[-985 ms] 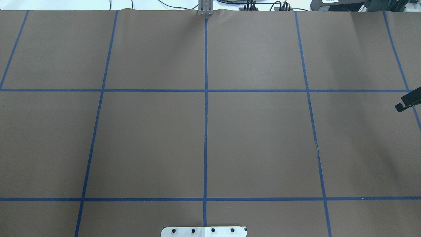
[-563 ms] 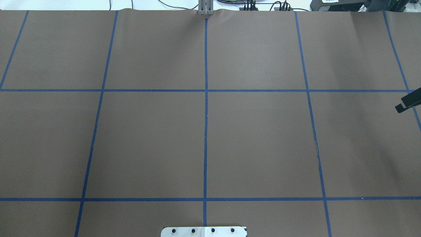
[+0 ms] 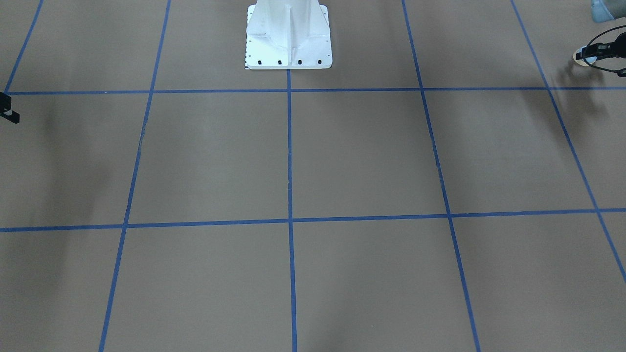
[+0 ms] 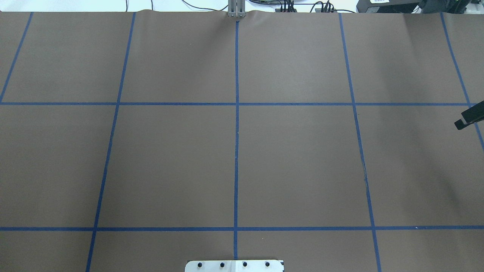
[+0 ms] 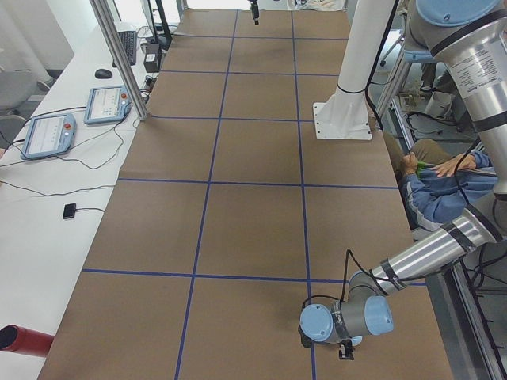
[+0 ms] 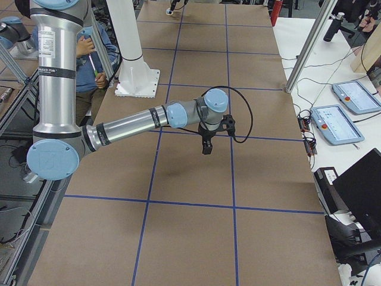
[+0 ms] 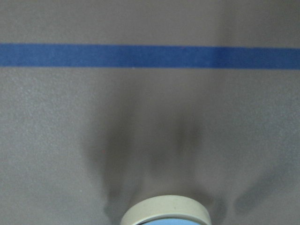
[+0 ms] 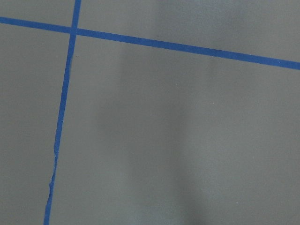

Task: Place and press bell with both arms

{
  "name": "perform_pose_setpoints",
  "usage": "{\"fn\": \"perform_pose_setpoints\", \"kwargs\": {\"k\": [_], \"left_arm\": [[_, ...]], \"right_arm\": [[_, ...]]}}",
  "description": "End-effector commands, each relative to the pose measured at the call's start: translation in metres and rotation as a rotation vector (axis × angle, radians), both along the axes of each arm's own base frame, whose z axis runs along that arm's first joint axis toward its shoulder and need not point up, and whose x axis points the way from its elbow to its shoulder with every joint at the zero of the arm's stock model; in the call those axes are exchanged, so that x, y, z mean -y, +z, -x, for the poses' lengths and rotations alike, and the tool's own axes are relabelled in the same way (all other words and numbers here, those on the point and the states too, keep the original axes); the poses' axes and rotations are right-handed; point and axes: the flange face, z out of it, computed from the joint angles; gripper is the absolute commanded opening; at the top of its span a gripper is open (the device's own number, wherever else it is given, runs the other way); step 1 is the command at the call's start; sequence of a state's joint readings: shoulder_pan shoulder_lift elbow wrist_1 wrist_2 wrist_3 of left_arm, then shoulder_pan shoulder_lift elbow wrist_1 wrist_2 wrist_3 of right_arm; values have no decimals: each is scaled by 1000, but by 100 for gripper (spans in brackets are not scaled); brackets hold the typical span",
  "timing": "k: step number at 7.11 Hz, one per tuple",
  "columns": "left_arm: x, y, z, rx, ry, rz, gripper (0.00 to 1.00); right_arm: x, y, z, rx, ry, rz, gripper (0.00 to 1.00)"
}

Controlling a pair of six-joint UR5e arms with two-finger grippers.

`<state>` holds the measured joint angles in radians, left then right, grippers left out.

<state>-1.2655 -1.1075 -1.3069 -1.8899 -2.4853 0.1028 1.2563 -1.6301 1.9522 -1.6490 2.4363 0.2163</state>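
Observation:
The bell (image 3: 583, 55), light-blue with a cream base, rests on the table at the far right edge of the front view, at the tip of my still-open, closing left gripper (image 3: 594, 50). The left wrist view shows only its cream base rim (image 7: 165, 211) and part of its light-blue top above its shadow on the brown paper; the fingers are out of that view. In the left side view the left gripper (image 5: 342, 348) hangs low over the near table end. My right gripper (image 4: 462, 121) pokes in at the overhead view's right edge and points down above the table (image 6: 206, 146). I cannot tell its opening.
Brown paper with a blue tape grid (image 4: 236, 151) covers the table. The white bolted pedestal (image 3: 288, 34) stands at the robot side. A seated operator (image 5: 432, 190) is beside the table. Tablets (image 5: 47, 134) and a red object (image 5: 20, 339) lie on the side bench.

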Motion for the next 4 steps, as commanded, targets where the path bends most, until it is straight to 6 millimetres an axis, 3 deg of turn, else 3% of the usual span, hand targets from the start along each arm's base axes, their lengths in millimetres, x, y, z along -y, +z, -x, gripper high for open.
{"fn": "perform_pose_setpoints", "kwargs": {"k": [1, 3, 4], "left_arm": [[0, 0, 0, -2, 0, 1, 30], [1, -4, -4, -45, -13, 5, 19], [3, -7, -5, -56, -15, -17, 18]], "right_arm": [[0, -1, 0, 2, 0, -1, 100], [-6, -4, -1, 10, -2, -2, 100], [-7, -5, -2, 11, -3, -3, 100]]}}
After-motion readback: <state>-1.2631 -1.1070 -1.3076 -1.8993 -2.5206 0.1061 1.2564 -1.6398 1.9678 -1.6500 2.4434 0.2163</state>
